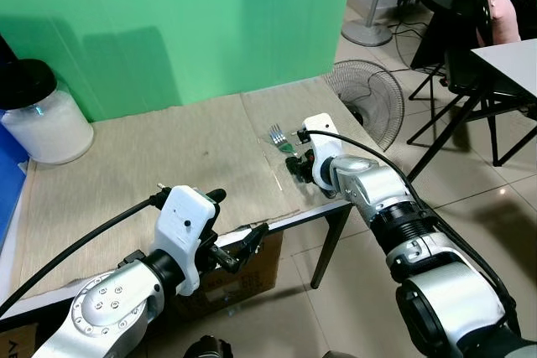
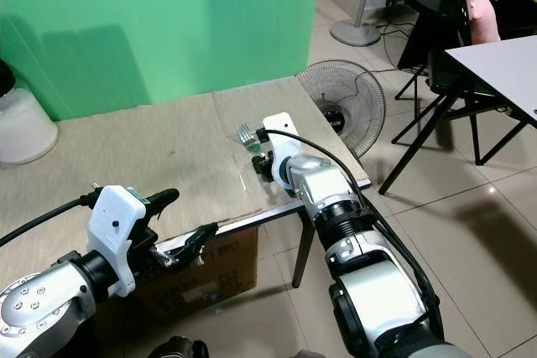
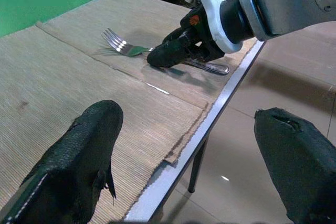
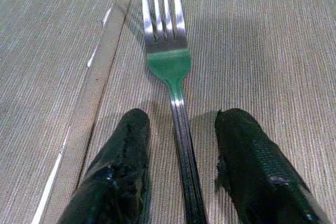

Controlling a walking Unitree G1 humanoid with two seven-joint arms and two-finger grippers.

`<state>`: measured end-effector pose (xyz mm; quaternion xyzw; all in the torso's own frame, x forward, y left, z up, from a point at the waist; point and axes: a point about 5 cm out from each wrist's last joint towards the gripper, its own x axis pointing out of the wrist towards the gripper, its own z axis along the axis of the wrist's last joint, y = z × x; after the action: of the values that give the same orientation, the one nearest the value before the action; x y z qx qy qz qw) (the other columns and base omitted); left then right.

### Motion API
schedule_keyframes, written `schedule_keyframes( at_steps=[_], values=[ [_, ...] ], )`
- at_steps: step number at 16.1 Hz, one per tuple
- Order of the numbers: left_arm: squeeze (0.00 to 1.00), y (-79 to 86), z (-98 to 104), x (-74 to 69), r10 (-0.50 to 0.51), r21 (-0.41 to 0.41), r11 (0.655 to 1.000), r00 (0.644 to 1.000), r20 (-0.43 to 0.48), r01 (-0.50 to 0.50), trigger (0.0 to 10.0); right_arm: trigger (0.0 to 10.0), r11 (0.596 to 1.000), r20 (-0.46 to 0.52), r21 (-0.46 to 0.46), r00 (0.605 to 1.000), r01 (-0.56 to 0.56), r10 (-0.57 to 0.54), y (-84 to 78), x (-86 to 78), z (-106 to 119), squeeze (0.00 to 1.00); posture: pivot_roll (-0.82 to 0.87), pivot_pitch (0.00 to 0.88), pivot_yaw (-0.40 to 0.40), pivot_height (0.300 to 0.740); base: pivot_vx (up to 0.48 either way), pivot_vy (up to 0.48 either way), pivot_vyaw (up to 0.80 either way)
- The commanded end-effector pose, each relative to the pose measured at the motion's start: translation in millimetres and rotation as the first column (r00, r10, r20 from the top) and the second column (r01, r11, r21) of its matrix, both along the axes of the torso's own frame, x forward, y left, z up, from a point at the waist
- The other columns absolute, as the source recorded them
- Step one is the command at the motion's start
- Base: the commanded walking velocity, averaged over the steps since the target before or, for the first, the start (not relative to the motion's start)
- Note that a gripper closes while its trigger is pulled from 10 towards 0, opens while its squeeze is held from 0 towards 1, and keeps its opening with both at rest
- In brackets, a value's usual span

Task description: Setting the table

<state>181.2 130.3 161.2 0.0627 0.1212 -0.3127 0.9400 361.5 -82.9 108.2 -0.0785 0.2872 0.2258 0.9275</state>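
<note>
- Across the head camera's left eye view, the right gripper (image 1: 295,159) rests low on the beige woven-mat table (image 1: 126,165), close to its far right corner; a shiny silver metal fork (image 1: 278,136) lies flat just ahead of it, tines pointing away from the wrist toward the green backdrop (image 1: 168,23); the left gripper (image 1: 236,230) hovers off the table's near edge above a brown cardboard box (image 1: 252,274), likely parked clear of the work; a white jar with a black lid (image 1: 38,111) stands well apart on the far left.
- From the right eye view, the same layout reads slightly shifted; a round wire floor fan (image 2: 344,102) sits on the tiles beyond the right gripper's corner, and a pink plush toy or cushion shows on a dark chair further off.
- Along the left wrist view, both left fingers (image 3: 79,161) stand wide apart, holding nothing; ahead of them the right gripper lies over the fork's handle near the table edge.
- Along the right wrist view, the right fingers (image 4: 123,171) sit a little apart on either side of the handle, gaps showing on both sides, so the fork rests on the mat rather than being pinched; that straddle suits either closing on it or letting it lie at a place setting.
</note>
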Motion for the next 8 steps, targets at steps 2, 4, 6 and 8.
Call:
schedule_keyframes(
  at_steps=[2, 4, 6, 8],
  values=[
    [0.0, -1.8, 2.7, -3.6, -0.023, 0.001, 1.0, 1.0, 0.0, 0.023, 10.0, 0.0, 1.0, 0.0, 0.007, 1.0, -0.003, 0.003, -1.0, 3.6, 1.5, 0.0, -0.02, 0.056, -0.005, 0.74, 0.0, 0.0, 0.0],
    [0.0, -1.7, 2.6, -4.1, -0.026, 0.0, 1.0, 1.0, -0.002, 0.026, 10.0, 0.0, 1.0, -0.004, 0.008, 1.0, -0.001, 0.001, -2.2, 4.6, 0.6, 0.0, -0.02, 0.053, -0.004, 0.74, 0.0, 0.0, 0.0],
    [0.0, -2.6, 2.3, -4.5, -0.036, -0.002, 0.999, 0.999, -0.005, 0.036, 10.0, 0.0, 1.0, -0.013, 0.009, 1.0, -0.005, 0.006, -2.4, 4.1, -0.6, 0.0, -0.02, 0.05, -0.003, 0.74, 0.0, 0.0, 0.0],
    [0.0, -2.5, 1.9, -4.5, -0.041, -0.001, 0.999, 0.999, -0.008, 0.041, 10.0, 0.0, 1.0, -0.027, 0.019, 1.0, -0.013, 0.014, -1.5, 3.5, -2.1, 0.0, -0.02, 0.047, -0.003, 0.74, 0.0, 0.0, 0.0]
  ],
)
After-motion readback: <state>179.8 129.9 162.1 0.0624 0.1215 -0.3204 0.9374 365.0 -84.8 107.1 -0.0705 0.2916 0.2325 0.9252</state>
